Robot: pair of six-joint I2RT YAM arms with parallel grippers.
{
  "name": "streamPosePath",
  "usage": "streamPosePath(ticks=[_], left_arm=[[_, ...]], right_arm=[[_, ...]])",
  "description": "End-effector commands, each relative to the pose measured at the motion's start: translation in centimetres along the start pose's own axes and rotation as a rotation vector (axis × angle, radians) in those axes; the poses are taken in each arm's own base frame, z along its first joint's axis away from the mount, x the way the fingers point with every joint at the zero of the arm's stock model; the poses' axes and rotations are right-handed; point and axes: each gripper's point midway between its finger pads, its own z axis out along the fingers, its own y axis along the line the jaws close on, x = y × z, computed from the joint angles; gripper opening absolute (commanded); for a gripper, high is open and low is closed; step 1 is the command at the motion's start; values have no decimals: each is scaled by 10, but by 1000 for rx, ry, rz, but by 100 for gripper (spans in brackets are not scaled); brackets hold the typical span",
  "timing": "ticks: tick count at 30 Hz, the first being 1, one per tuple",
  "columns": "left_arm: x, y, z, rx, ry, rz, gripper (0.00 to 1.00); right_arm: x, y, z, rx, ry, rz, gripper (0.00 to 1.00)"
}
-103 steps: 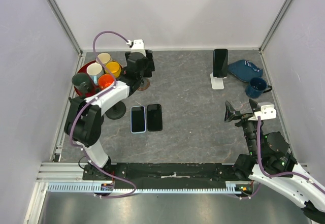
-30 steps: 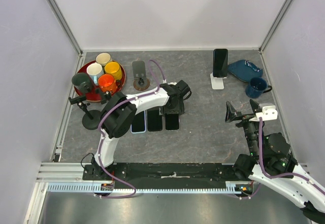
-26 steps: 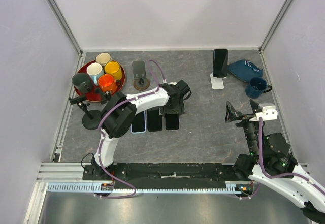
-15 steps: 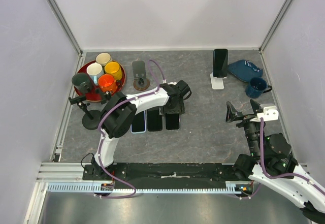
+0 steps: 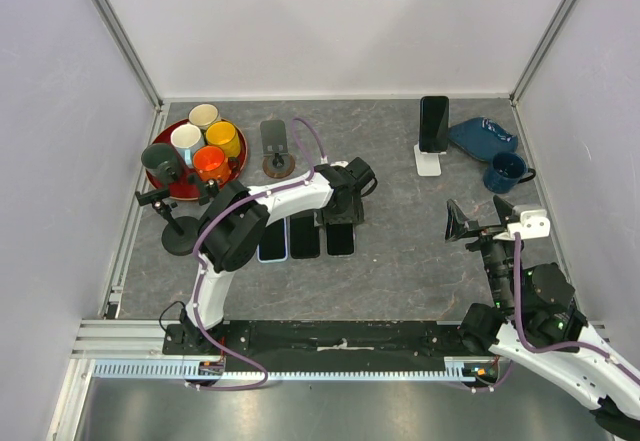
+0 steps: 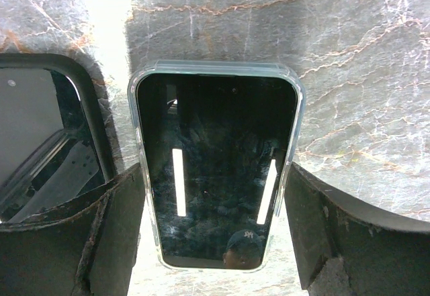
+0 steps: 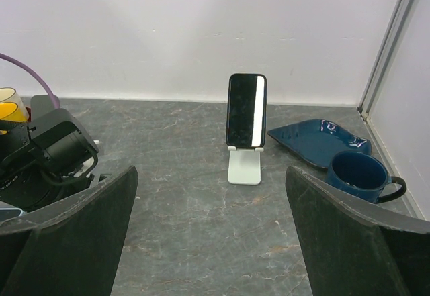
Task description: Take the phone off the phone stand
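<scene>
One phone (image 7: 246, 110), stiff, glossy, likely slippery and breakable, stands ahead of the released right pincer (image 7: 208, 172); grip its long edges above the stand (image 7: 243, 167).

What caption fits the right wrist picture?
Open right gripper faces a phone propped on its white stand, blue plate and mug beside it.

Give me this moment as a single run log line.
left tool: flanking clear-cased black phone lying flat, grip unclear | right tool: open, facing black-screened phone upright on white stand | task: not done
</scene>
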Motion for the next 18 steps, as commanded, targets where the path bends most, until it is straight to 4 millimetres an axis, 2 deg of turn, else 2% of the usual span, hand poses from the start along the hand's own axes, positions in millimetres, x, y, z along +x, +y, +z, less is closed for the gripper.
streamPosePath(ticks=[1, 8, 10, 18], left_arm=[[-21, -26, -20, 118, -71, -81, 62], [-27, -31, -30, 159, -97, -89, 78], [-26, -30, -29, 156, -93, -87, 79], [-24, -26, -30, 151, -94, -90, 95]], right_arm=[[-6, -1, -1, -2, -28, 26, 98], [-6, -1, -2, -7, -27, 30, 98], [-7, -1, -2, -8, -30, 34, 98], [-7, -2, -3, -8, -33, 40, 98]])
